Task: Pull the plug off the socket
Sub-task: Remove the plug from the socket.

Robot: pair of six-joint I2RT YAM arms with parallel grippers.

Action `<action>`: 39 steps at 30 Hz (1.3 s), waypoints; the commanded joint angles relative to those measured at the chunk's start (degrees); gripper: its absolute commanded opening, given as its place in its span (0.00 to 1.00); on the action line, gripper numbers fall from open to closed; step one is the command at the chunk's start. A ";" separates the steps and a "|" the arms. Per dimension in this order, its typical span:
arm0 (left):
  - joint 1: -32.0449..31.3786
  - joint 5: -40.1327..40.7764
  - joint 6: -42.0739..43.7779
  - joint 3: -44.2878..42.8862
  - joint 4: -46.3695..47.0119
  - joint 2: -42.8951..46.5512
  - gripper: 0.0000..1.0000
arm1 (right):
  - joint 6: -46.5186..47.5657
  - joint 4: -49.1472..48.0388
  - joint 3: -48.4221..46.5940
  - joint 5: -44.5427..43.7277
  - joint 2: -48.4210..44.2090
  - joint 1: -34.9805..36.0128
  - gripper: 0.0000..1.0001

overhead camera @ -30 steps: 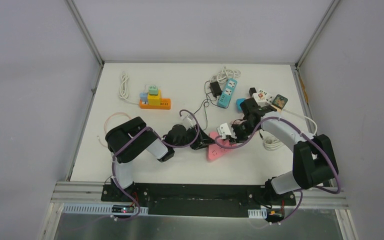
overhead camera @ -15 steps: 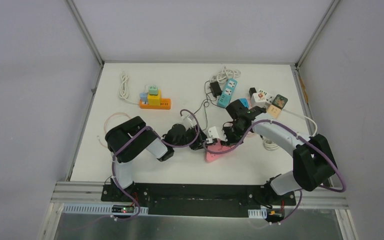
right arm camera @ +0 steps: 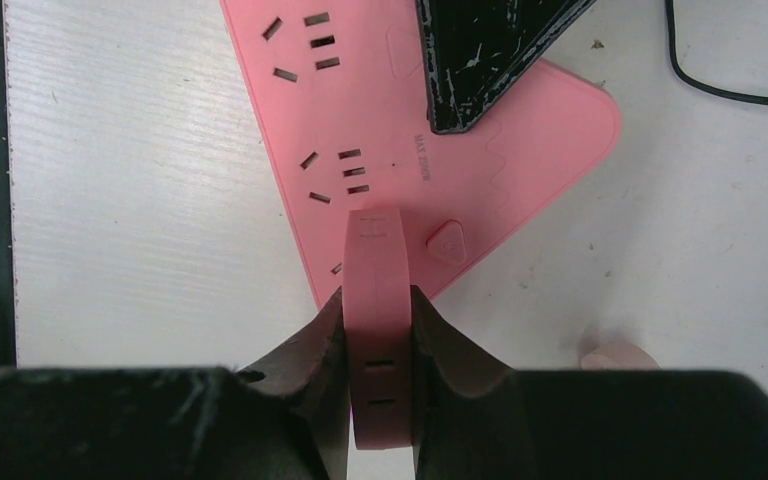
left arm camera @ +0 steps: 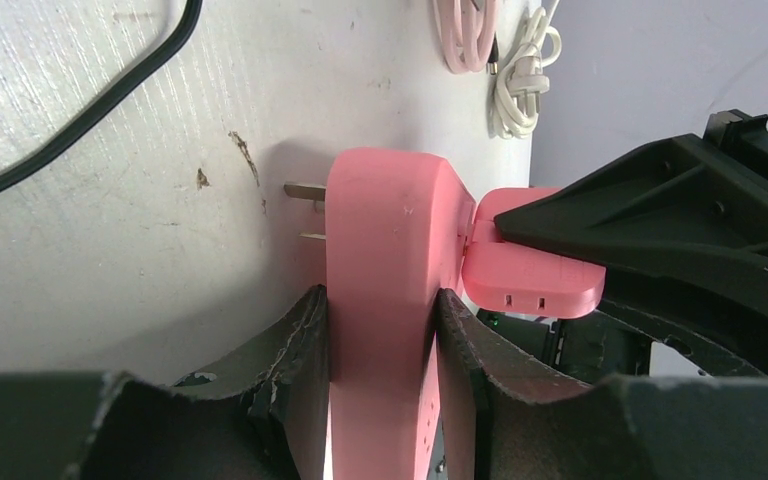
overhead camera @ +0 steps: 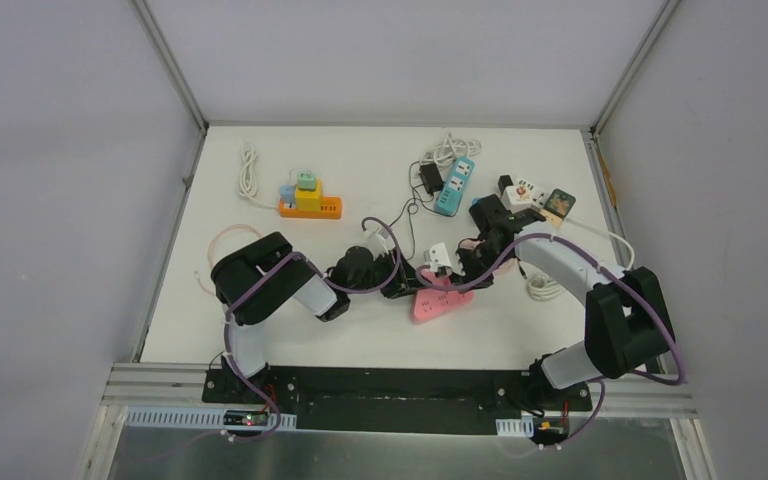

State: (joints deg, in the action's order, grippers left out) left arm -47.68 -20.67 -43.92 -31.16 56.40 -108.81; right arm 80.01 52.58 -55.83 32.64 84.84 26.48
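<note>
A pink power strip (overhead camera: 438,301) lies mid-table. My left gripper (overhead camera: 403,286) is shut on its narrow end; in the left wrist view (left arm camera: 380,300) the strip (left arm camera: 385,240) stands edge-on between both fingers, with two metal prongs (left arm camera: 303,190) sticking out on its left side. My right gripper (overhead camera: 460,272) is shut on a flat pink plug (right arm camera: 378,290) that stands against the strip's socket face (right arm camera: 380,120). The plug (left arm camera: 530,270) touches the strip's side in the left wrist view. I cannot tell whether its pins are still in.
An orange strip with coloured adapters (overhead camera: 310,204) is at the back left, with a white cable (overhead camera: 248,170) beside it. A blue strip (overhead camera: 455,185), a black adapter (overhead camera: 430,178) and cube adapters (overhead camera: 535,192) are at the back right. A white cable coil (overhead camera: 545,288) lies right.
My right arm swung left with the plug, then came back a little to the right. The pink strip shifted slightly with it. Both grippers kept their hold.
</note>
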 commanded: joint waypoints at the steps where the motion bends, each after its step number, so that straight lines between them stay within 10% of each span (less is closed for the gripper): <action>1: -1.35 2.21 1.48 1.21 -11.13 -3.23 0.00 | -7.13 -7.71 0.15 5.31 -1.46 3.91 0.00; 39: -1.24 3.08 0.86 1.10 -10.88 -3.77 0.00 | -7.93 -4.91 -0.95 1.86 -1.69 7.77 0.00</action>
State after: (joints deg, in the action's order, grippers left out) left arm -47.48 -21.06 -43.46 -30.63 56.86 -109.38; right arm 69.54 53.01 -56.95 21.93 84.03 36.12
